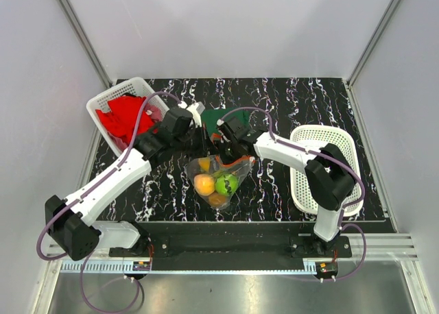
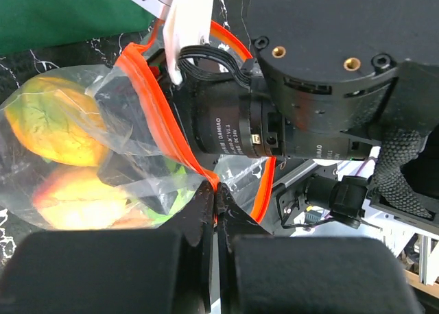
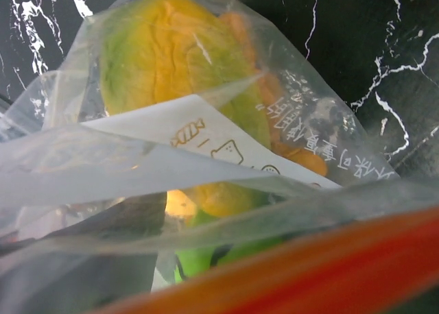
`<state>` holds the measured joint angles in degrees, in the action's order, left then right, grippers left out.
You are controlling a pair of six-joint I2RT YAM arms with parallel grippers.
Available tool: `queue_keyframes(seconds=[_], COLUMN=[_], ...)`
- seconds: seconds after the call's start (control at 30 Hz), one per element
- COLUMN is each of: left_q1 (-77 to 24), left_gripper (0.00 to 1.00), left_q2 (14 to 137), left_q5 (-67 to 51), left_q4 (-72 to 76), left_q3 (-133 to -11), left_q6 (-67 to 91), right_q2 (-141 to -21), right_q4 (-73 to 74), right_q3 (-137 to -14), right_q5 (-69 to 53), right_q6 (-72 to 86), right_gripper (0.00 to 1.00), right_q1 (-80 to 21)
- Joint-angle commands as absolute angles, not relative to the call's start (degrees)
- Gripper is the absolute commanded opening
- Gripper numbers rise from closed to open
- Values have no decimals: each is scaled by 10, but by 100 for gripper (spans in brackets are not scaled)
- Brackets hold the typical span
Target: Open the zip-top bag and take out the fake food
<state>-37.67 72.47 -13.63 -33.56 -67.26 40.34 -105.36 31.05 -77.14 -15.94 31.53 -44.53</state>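
Left wrist: my left gripper is clenched on the orange strip of the zip-top bag, probably pinning one lip. Right gripper is at the mouth; it's part open.

Top external: fixed high behind arm bases, faces down and forward; far view, whole table, zip-top bag small at centre. Left wrist: close, looks along left gripper toward bag's zip edge from side; right arm fills right half of frame. Right wrist: nearest of all, lens almost against bag, plastic fills frame, lower part blurred. All three views share bag and fake food inside.
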Motion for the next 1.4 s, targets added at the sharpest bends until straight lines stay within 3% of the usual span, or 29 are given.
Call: queue_keyframes(seconds=[0.0,0.13,0.17,0.23,0.4,0.63,0.93,1.03,1.2,1.37], left_q1=[-374,-367,-366,-360,-350,-346,-341,-341,-341,-341], left_gripper=[0,0,0,0,0,0,0,0,0,0], left_q2=[706,693,686,680,664,642,623,623,622,634], left_q5=[-156,-150,-151,-151,-153,-151,-156,-173,-195,-217], left_q4=[-302,-302,-301,-302,-303,-315,-324,-317,-293,-263], left_q3=[-666,-653,-650,-647,-636,-627,-633,-626,-608,-606], left_q6=[394,392,392,391,386,367,329,338,365,383], right_q2=[-1060,-1048,-1043,-1029,-981,-925,-831,-846,-916,-952], right_q4=[253,247,245,235,251,288,369,339,302,239], right_q3=[-771,-774,-773,-770,-760,-751,-723,-730,-766,-744], right_q5=[-150,-147,-152,-163,-170,-170,-160,-168,-192,-203], right_q6=[306,293,289,281,275,273,275,281,282,283], right_gripper=[72,58,47,36,14,0,0,4,17,39], right_q1=[-451,-451,-451,-452,-451,-452,-451,-452,-453,-453])
